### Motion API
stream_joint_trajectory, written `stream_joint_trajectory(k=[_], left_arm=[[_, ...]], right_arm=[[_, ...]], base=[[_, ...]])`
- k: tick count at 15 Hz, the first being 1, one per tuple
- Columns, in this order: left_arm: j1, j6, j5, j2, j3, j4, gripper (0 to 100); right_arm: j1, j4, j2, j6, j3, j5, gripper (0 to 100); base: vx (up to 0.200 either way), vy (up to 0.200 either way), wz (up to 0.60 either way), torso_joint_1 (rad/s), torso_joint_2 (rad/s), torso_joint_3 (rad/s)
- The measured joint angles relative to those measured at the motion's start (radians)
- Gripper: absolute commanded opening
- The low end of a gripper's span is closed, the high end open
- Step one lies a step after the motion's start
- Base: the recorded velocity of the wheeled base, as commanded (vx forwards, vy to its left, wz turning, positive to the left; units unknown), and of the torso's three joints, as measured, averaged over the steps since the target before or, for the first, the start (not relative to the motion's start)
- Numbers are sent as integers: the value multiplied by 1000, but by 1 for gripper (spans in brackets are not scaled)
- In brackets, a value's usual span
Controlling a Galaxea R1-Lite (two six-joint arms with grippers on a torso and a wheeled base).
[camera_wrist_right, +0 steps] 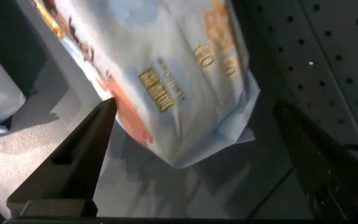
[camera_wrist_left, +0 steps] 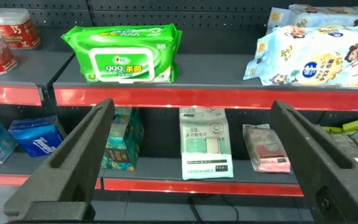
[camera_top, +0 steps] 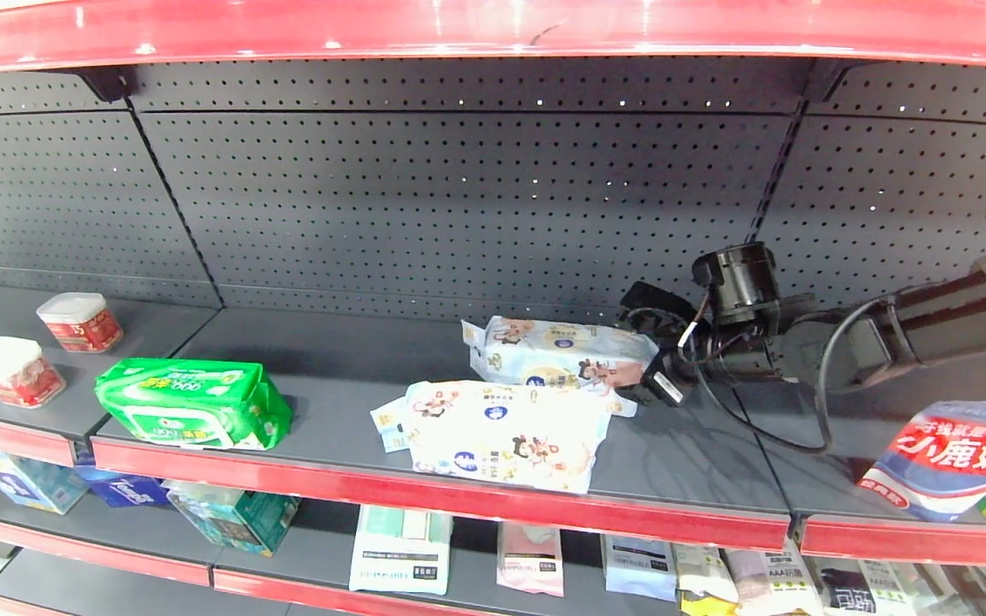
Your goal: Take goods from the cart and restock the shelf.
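Observation:
Two pale blue cartoon-print wipes packs lie on the grey shelf [camera_top: 330, 351]. The back pack [camera_top: 557, 351] rests near the pegboard and the front pack [camera_top: 506, 432] by the red shelf edge. My right gripper [camera_top: 643, 351] is open at the back pack's right end. In the right wrist view the back pack [camera_wrist_right: 179, 81] lies on the shelf just ahead of the spread fingers [camera_wrist_right: 73, 168] of the right gripper [camera_wrist_right: 191, 162]. My left gripper [camera_wrist_left: 191, 162] hangs open and empty in front of the lower shelves, facing the shelves near the green wipes pack.
A green wipes pack [camera_top: 193, 402] [camera_wrist_left: 126, 53] lies left of the blue packs. Two red-and-white tubs [camera_top: 82, 321] [camera_top: 14, 372] stand farther left. A red, white and blue bag [camera_top: 947, 462] sits at the right. Several packets fill the lower shelves [camera_wrist_left: 207, 143]. Pegboard backs the shelf.

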Motion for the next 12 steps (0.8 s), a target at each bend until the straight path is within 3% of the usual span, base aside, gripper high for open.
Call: stream_joint_trajectory(k=[12], left_arm=[[0, 1, 0, -1, 0, 0, 100]], right_arm=[[-4, -3, -26, 59, 32, -35, 100]], base=[[0, 0, 0, 0, 0, 0]])
